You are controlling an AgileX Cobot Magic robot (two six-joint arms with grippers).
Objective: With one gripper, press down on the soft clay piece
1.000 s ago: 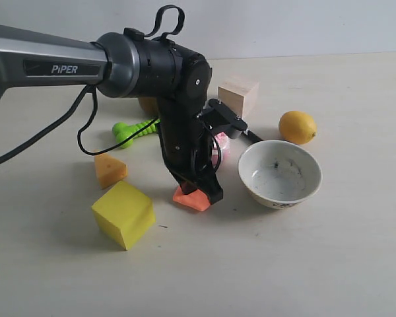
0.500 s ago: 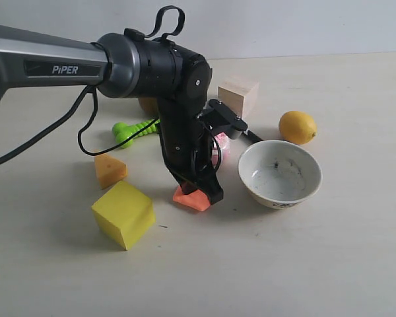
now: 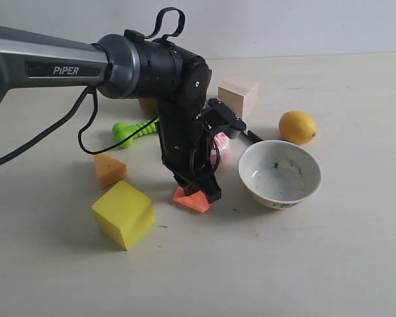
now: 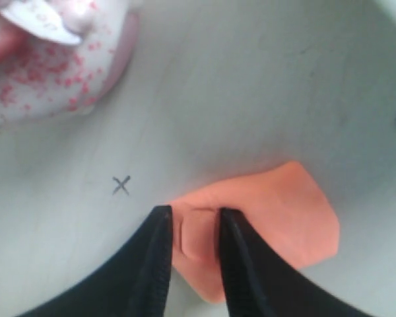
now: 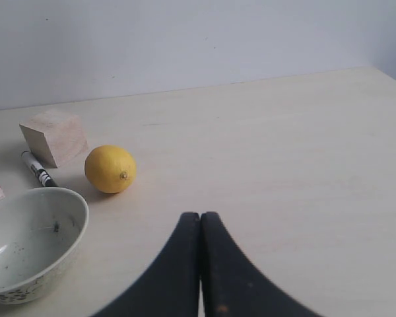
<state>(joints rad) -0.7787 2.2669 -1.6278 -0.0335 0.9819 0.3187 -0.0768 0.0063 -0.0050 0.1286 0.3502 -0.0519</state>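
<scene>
Left gripper [image 4: 195,214]: fingers a narrow gap apart, tips planted on the soft clay piece [image 4: 284,218]. A small raised ridge of clay sits in the gap, and no clear grip on anything shows. The clay lies flat on the table [image 3: 284,264] under the gripper, between the yellow cube [image 3: 123,214] and the white bowl [image 3: 272,198], with the pink cake [image 4: 46,72] near. Right gripper [image 5: 200,218]: fingers pressed together, empty, well apart from the clay, with the lemon [image 5: 110,169] ahead of it.

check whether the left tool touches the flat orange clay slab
Touching. The left wrist view shows the left black tool pressing its tips onto the flat orange clay slab, no gap.
</scene>
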